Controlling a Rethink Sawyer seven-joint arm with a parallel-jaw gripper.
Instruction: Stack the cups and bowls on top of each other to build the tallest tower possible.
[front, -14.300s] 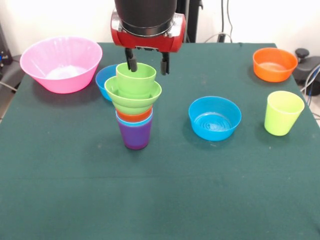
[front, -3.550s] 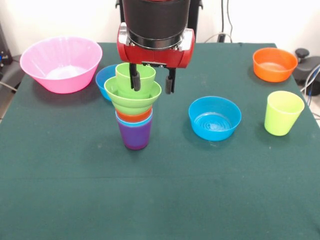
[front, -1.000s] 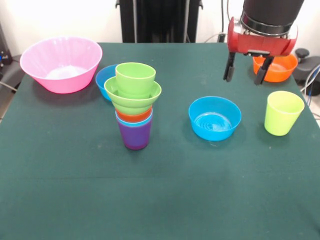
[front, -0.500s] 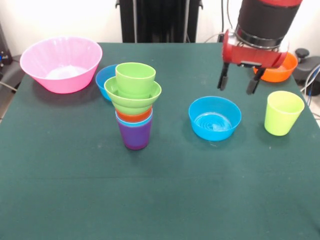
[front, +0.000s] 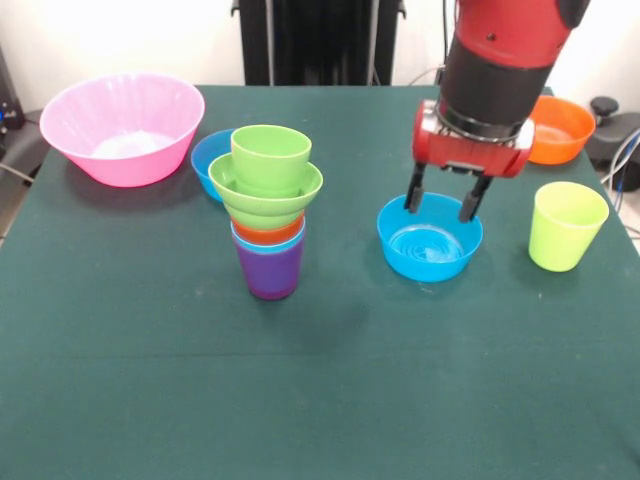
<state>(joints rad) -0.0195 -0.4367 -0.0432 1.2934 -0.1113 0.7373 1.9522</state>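
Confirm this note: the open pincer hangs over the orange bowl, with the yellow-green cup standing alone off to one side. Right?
Not quite. The front view shows the open pincer over the far rim of the blue bowl, not the orange bowl, which sits partly behind the arm. The yellow-green cup does stand alone.

- A table covered in dark green cloth carries everything.
- A large translucent pink bowl sits at its far left corner.
- A blue bowl rests just behind the tower, partly hidden by it.
- The tower stands left of centre on its purple cup, the only piece of it touching the cloth.
- A second blue bowl lies right of centre, well apart from the tower.
- A yellow-green cup stands upright near the right edge.
- An orange bowl sits behind it at the far right.
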